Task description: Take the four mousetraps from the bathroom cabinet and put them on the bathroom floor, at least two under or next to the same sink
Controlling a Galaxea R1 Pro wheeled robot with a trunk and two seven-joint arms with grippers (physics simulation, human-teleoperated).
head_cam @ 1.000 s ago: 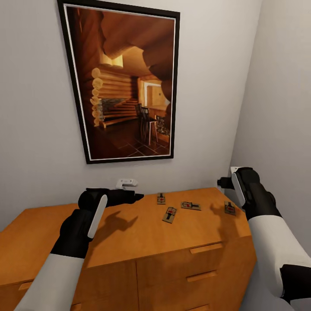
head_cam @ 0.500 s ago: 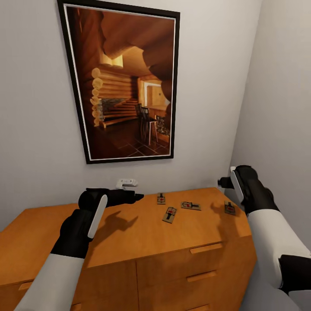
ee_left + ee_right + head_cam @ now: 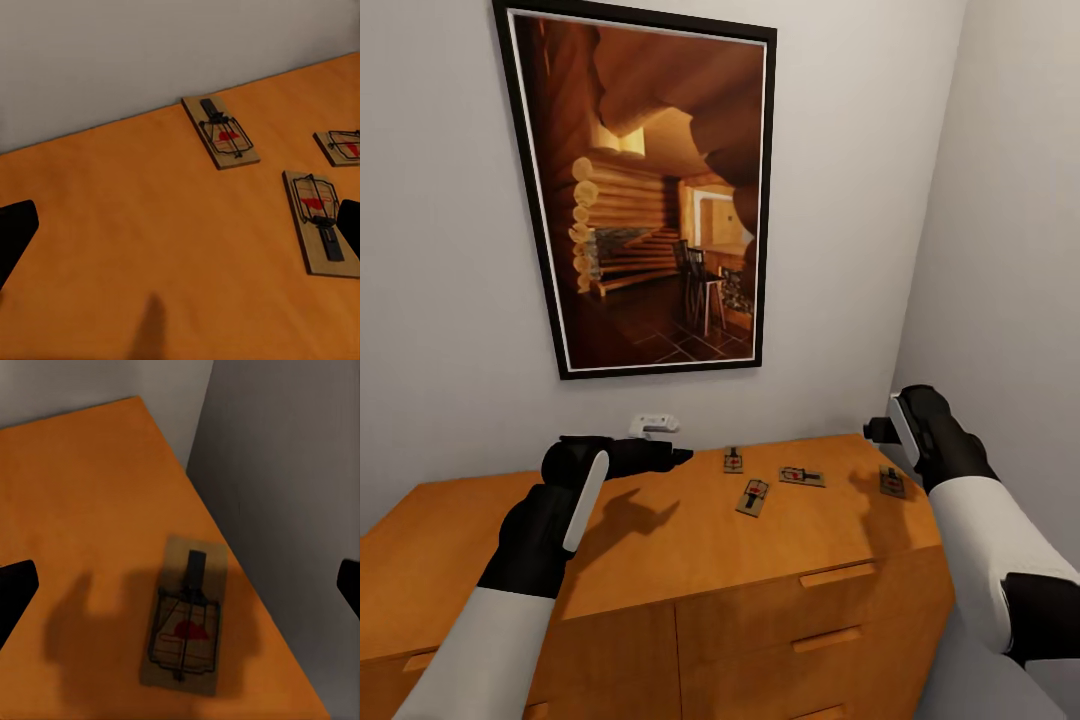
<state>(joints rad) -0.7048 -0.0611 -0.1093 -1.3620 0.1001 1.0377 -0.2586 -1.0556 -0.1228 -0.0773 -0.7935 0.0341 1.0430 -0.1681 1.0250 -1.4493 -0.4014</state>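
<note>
Several mousetraps lie flat on top of the orange-brown cabinet (image 3: 660,540): one near the wall (image 3: 733,460), one in front of it (image 3: 753,496), one to their right (image 3: 801,476) and one by the right edge (image 3: 892,482). My left gripper (image 3: 668,457) hovers open just left of the group. In the left wrist view three traps (image 3: 221,133) (image 3: 322,223) (image 3: 342,146) lie ahead of its spread fingertips (image 3: 13,236). My right gripper (image 3: 878,430) hangs open above the right-edge trap (image 3: 187,619), which sits between its fingertips (image 3: 13,589) in the right wrist view.
A large framed picture (image 3: 650,190) hangs on the grey wall behind the cabinet, with a white socket (image 3: 653,424) below it. A side wall (image 3: 1010,250) runs close along the cabinet's right edge. Drawer fronts with handles (image 3: 838,574) face me.
My right arm has drawn slightly up and toward the left over the right-edge trap. The left arm and the traps have stayed put.
</note>
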